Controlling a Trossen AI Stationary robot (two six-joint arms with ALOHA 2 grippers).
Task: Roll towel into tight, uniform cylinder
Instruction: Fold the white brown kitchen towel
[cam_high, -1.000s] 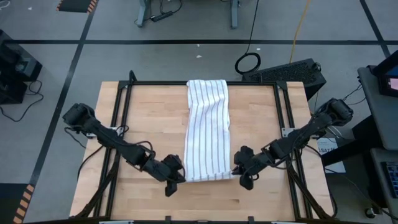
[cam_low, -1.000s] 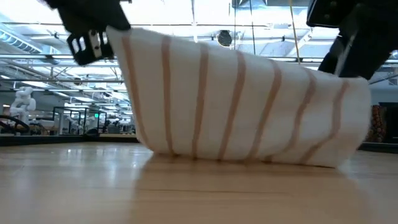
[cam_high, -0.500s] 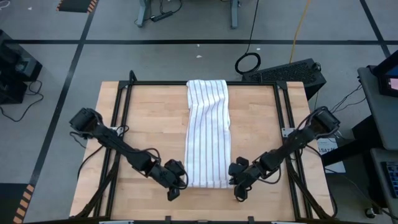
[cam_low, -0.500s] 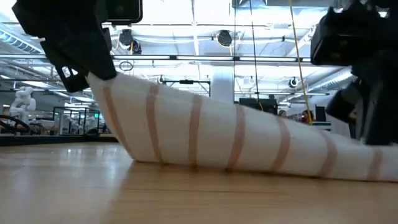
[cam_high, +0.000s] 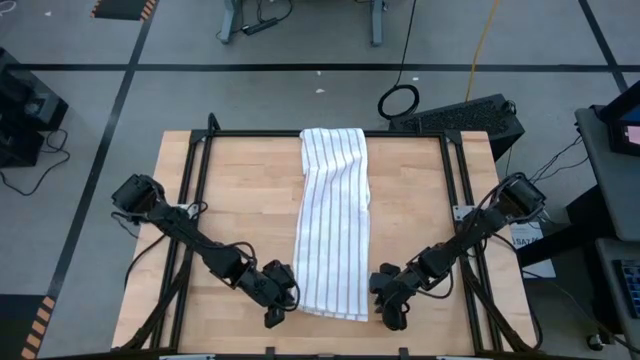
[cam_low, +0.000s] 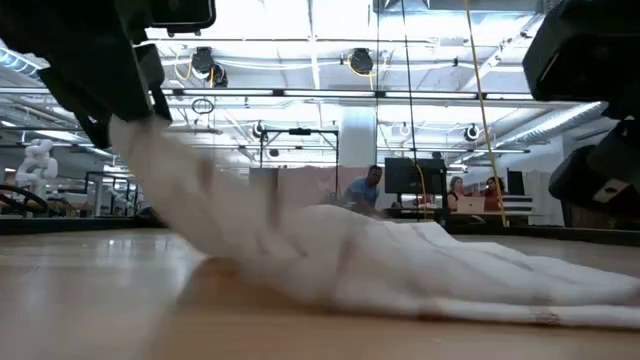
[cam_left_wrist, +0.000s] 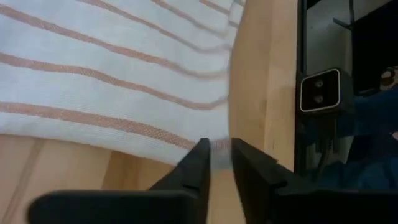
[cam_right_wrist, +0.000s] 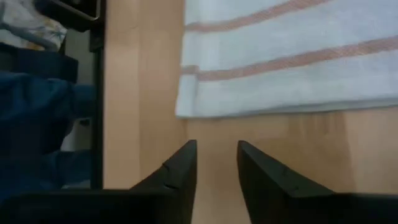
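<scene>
Dark fingers of the left end effector (cam_left_wrist: 219, 163) stand slightly apart, with the towel's (cam_high: 333, 230) corner edge just between their tips; whether they grip it I cannot tell. The right end effector (cam_right_wrist: 216, 163) is open and empty, just off the other near corner. The striped towel lies down the middle of the wooden counter (cam_high: 240, 200), far edge to short of the near edge, its near left corner raised. Rolling looks not yet begun; next, the left fingers must open clear of the corner.
</scene>
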